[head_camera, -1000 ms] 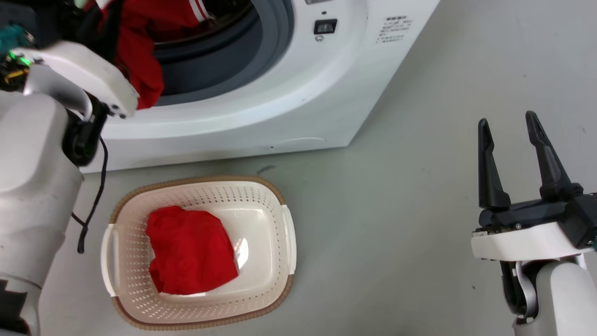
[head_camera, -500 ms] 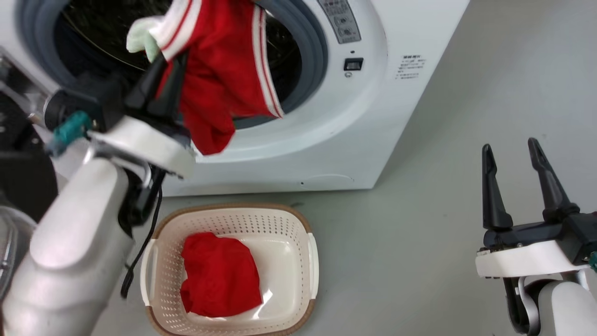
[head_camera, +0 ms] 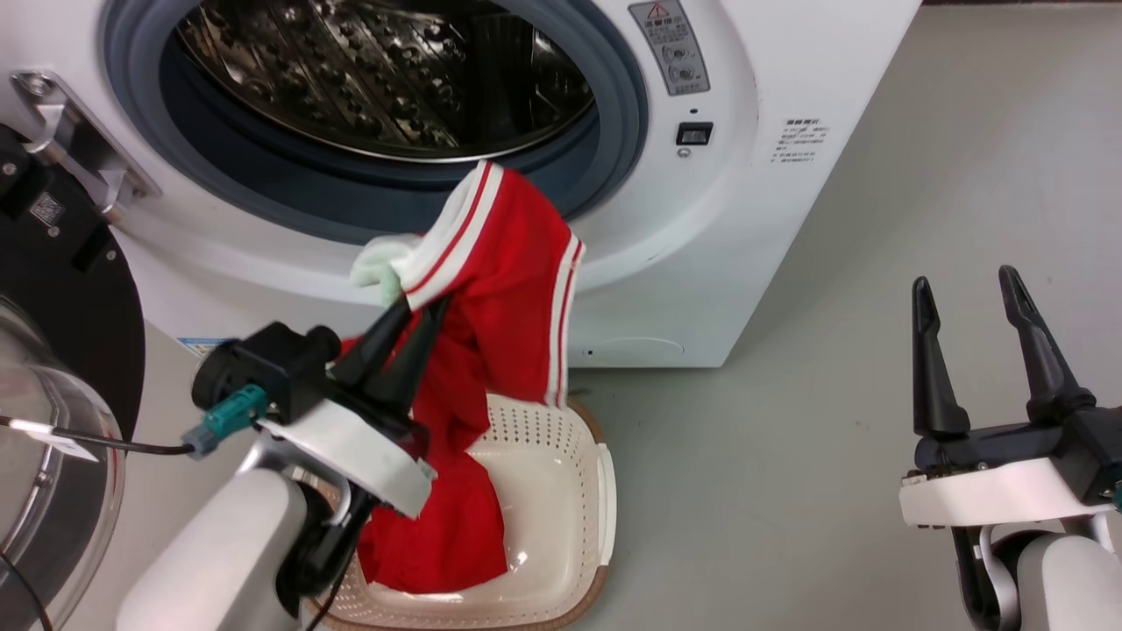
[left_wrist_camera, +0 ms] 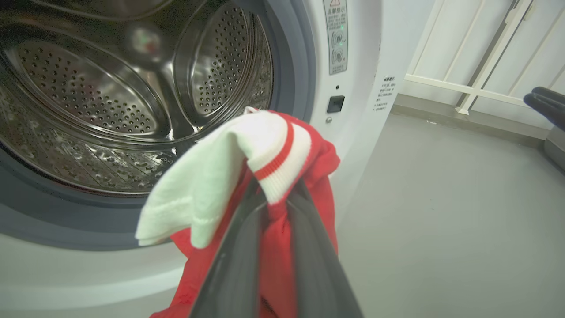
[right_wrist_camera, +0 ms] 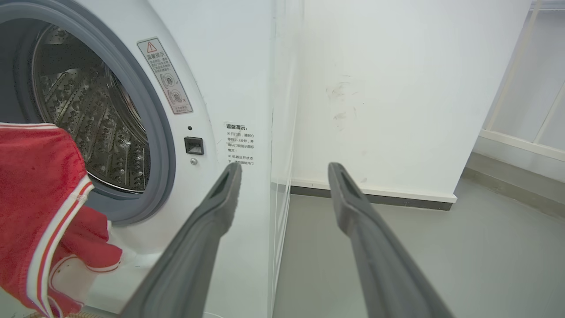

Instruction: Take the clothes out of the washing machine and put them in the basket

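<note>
My left gripper (head_camera: 421,308) is shut on a red garment with white striped bands (head_camera: 504,289), which hangs in front of the washing machine (head_camera: 763,79) and over the cream basket (head_camera: 570,456). Its lower part hangs in the air above more red cloth (head_camera: 438,543) in the basket. In the left wrist view the striped garment (left_wrist_camera: 265,145) bunches over the left gripper (left_wrist_camera: 273,194), with the bare steel drum (left_wrist_camera: 88,88) behind. The right gripper (head_camera: 964,285) stands open at the right over the floor, holding nothing. From the right wrist view, the right gripper (right_wrist_camera: 282,170) points past the garment (right_wrist_camera: 39,185) hanging at the left.
The machine's black-framed glass door (head_camera: 53,421) hangs open at the left, close beside my left arm. Grey floor (head_camera: 789,438) lies between the basket and the right gripper. A white wall and railing (left_wrist_camera: 476,66) stand to the machine's right.
The camera has shifted, so the machine sits lower in the picture. My left gripper has brought the striped garment out of the drum opening and down over the basket. The right gripper has moved slightly.
</note>
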Motion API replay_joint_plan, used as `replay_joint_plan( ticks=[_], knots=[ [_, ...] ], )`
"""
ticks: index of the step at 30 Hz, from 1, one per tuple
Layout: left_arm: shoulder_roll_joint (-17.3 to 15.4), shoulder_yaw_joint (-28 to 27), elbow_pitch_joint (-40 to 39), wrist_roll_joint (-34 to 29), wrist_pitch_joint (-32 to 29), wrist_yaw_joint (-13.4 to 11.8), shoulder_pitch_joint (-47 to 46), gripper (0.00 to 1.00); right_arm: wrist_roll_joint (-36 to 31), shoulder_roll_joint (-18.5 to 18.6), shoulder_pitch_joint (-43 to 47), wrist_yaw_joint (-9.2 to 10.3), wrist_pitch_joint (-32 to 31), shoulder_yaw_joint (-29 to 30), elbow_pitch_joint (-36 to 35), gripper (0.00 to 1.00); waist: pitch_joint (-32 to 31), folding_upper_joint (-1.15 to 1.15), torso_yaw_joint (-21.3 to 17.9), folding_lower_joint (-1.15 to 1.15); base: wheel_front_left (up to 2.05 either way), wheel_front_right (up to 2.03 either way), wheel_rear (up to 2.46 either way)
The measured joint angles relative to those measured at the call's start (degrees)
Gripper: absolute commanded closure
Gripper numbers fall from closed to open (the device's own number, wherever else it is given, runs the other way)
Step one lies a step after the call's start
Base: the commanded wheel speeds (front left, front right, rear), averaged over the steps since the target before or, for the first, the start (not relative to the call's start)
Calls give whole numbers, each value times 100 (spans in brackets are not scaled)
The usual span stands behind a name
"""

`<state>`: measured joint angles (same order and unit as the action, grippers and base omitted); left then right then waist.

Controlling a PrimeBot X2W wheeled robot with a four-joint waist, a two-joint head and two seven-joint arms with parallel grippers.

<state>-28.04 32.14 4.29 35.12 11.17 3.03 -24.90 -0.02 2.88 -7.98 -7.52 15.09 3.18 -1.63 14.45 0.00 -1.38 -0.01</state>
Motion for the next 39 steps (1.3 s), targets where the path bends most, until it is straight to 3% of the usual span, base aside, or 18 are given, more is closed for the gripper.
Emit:
replay_joint_plan(
  ticks=[6,13,24,33,39],
  knots=[
    [31,337,435,104,-252,167,177,100,-9,0,-66,0,0,-1,-58,0,358,0,-49,1,0,0,0],
    [160,921,1666,77,-410,398,-255,100,-59,1,-364,1,0,-2,-163,0,1046,0,-218,2,0,0,0],
    [468,1729,3172,170,-29,436,-1423,100,-16,2,-714,1,0,-32,-299,0,2191,0,-571,2,0,0,0],
    [461,2227,4321,377,232,437,-2347,100,56,2,-904,0,-1,-125,-398,0,2995,0,-839,2,0,0,0],
    [600,2755,5010,957,40,438,-2618,100,113,2,-1090,0,0,-153,-442,0,3595,0,-1011,2,0,0,0]
  ],
)
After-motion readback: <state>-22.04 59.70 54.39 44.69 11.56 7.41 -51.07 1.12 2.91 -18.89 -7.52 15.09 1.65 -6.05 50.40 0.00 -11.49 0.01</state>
